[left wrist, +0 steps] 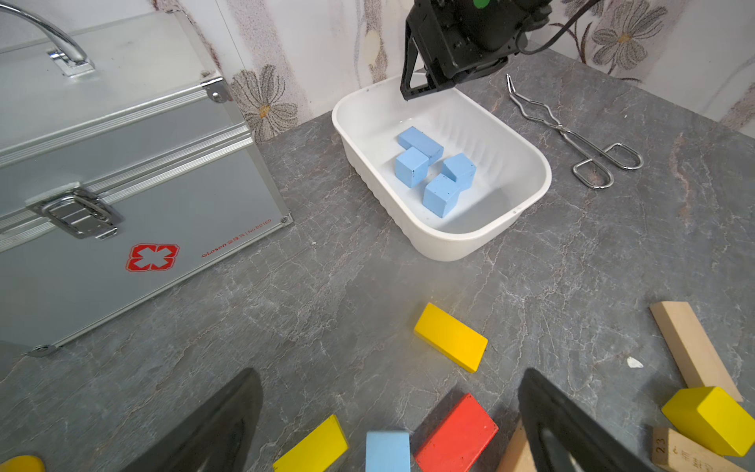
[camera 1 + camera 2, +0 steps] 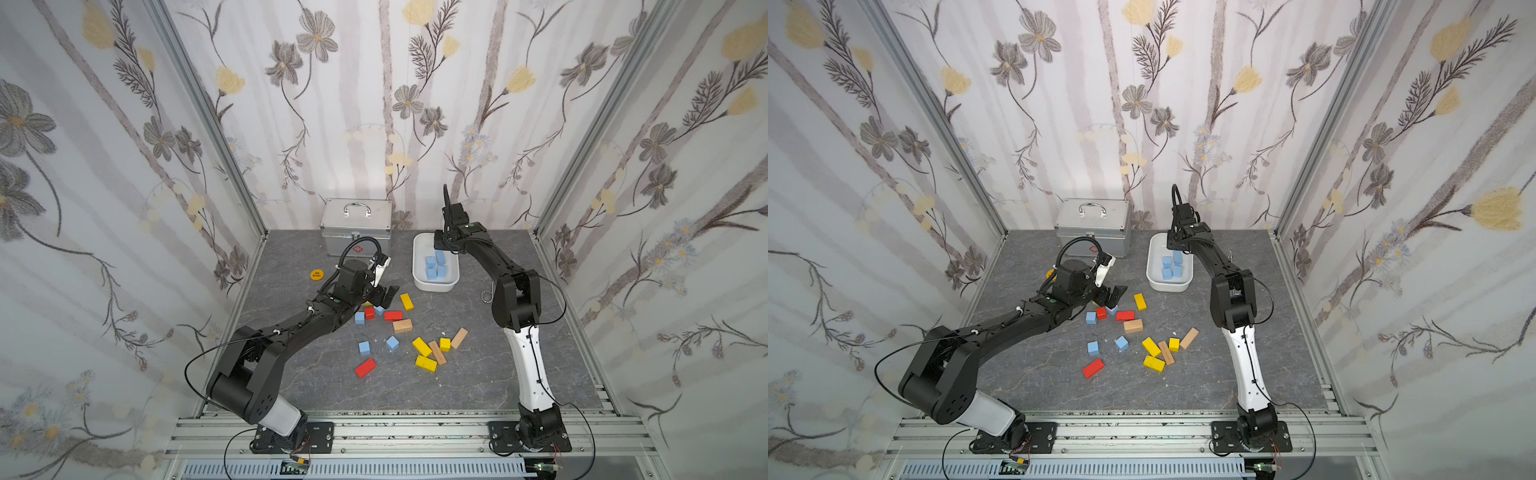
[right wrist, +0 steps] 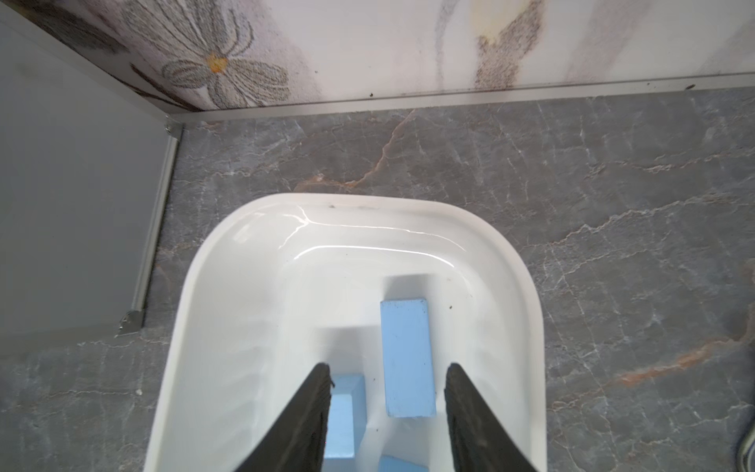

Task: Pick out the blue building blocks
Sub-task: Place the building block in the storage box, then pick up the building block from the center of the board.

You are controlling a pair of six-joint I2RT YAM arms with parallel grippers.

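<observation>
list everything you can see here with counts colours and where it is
blue blocks: eight, light blue, four in the tub, four loose on the table
red blocks: three, red, loose mid-table
yellow blocks: at least four, yellow, loose mid-table
tan blocks: three, plain wood, among the yellow ones
tub: one, white, rear of table
case: one, silver, against back wall
tongs: one, metal, beside tub
disc: one, yellow, near case
left gripper: one, black, open over loose blocks
right gripper: one, black, open over tub
</observation>
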